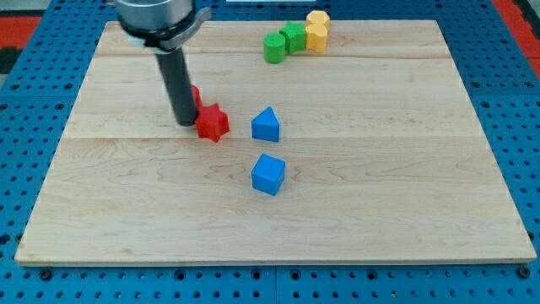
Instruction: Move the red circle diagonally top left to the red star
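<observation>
The tip (186, 123) rests just left of the red star (213, 122); the red circle (196, 95) peeks out behind the rod, holding nothing; no writing shows.

The rod (179, 84) covers most of the red circle (196, 95); only a sliver shows at the rod's right edge. The arm housing (156, 19) is cut off by the view's top. The surface (405, 219) corners at the view's bottom are in view.

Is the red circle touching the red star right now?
Cannot tell. In the camera view my tip and its rod cover most of the red circle; the stretch between it and the red star is hidden.
</observation>
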